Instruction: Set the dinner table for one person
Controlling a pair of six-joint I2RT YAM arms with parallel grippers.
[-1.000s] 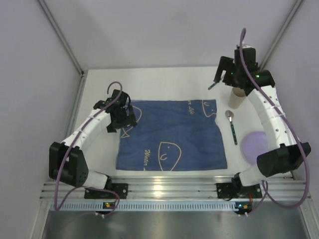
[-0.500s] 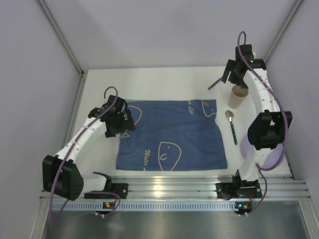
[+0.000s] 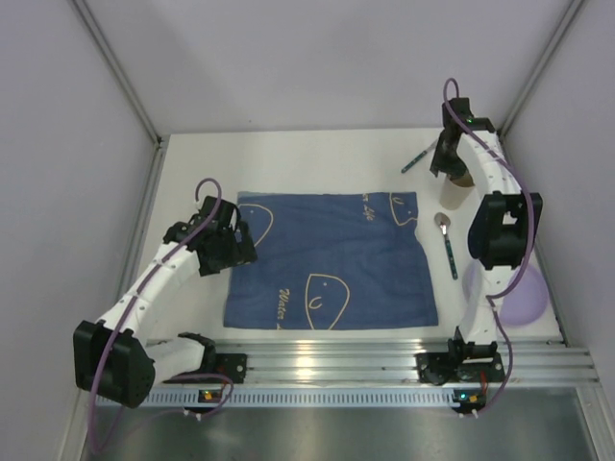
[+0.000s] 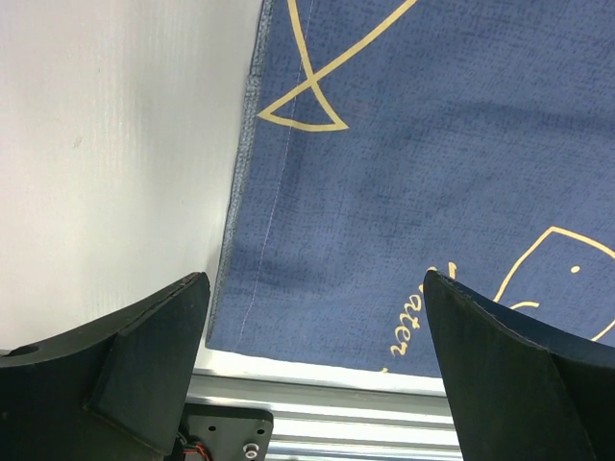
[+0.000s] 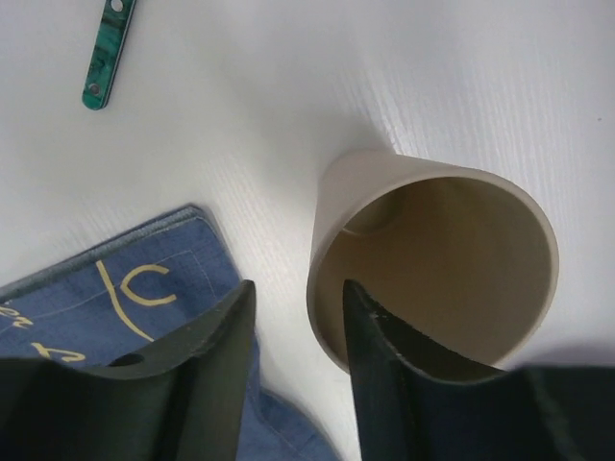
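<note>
The dinner table (image 3: 317, 163) is the big white top under everything, with the blue cloth (image 3: 332, 254) lying flat near its middle. The tan cup (image 5: 432, 259) stands upright at the far right, just beside the cloth's corner. The right claw (image 5: 298, 288) has one finger inside the cup and one outside, partly open and not pinching yet; we think it wants to lift the cup. The left claw (image 4: 312, 288) hangs wide open and empty over the cloth's left edge, out of the way.

The left arm (image 3: 154, 277) and right arm (image 3: 496, 178) share white link shells and black joint housings. A purple cable (image 3: 200, 190) loops behind each wrist. The left gripper (image 4: 315, 280) has fingers (image 4: 135, 357) shaped as matte black wedges.
</note>
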